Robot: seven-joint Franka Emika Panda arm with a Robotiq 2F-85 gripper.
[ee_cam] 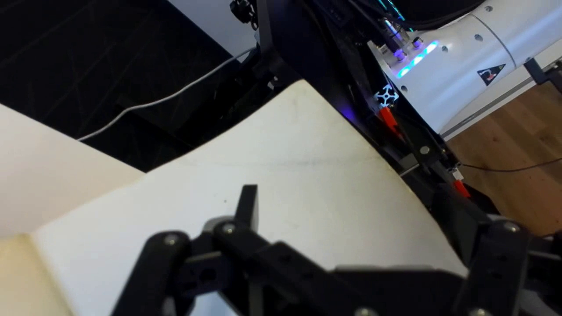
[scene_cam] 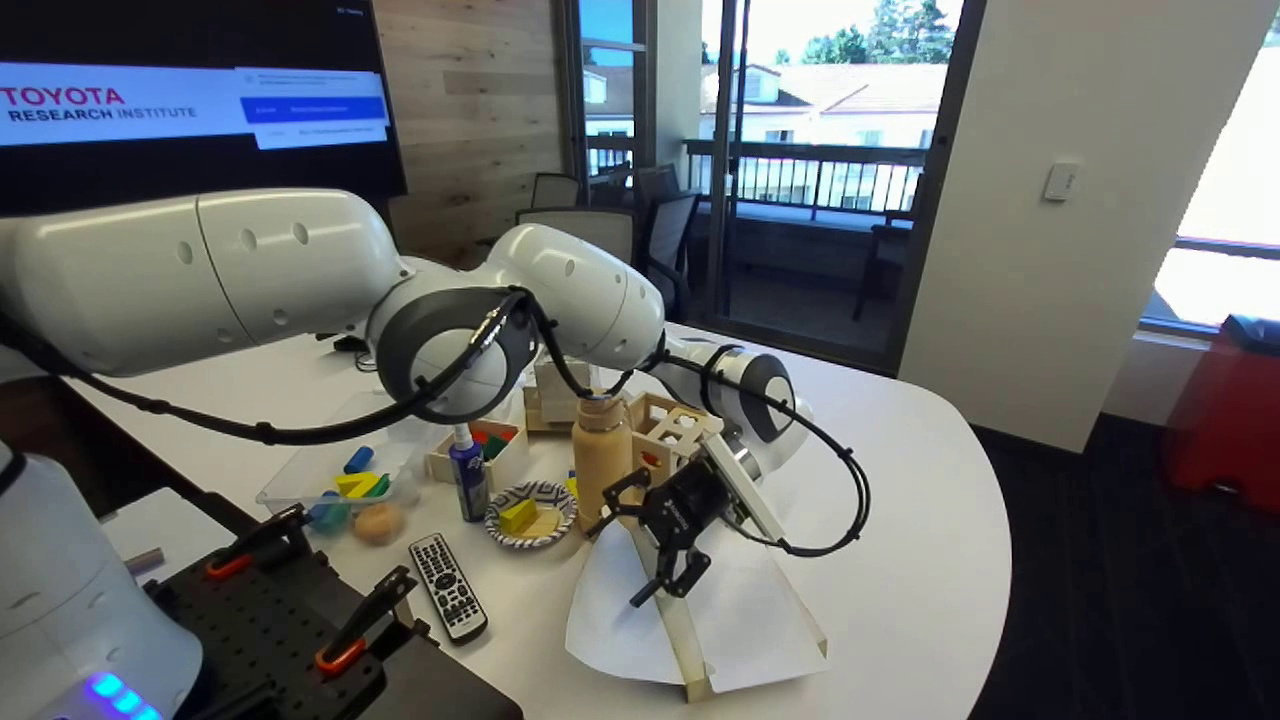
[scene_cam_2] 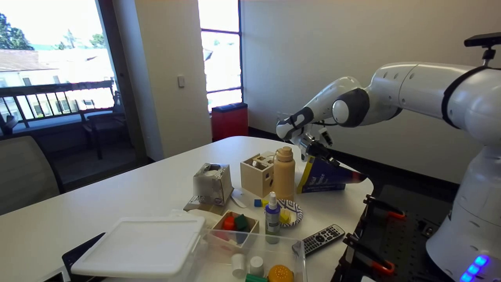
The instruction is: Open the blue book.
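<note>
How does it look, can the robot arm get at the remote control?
Probably yes, though not straight across: the blue book's raised cover appears to stand between the open pincer and the remote. Lifting over it should work; the remote lies uncovered on the table.

"Where's the blue book (scene_cam_2: pixel 332 177)?"
"On the table (scene_cam_2: pixel 156 196), near the tan bottle (scene_cam_2: pixel 284 174), its cover slanting up (pale lettering showing)."
"And the pincer (scene_cam_2: pixel 334 161)?"
"At the cover's upper edge; touching or not, I can't tell."
</note>
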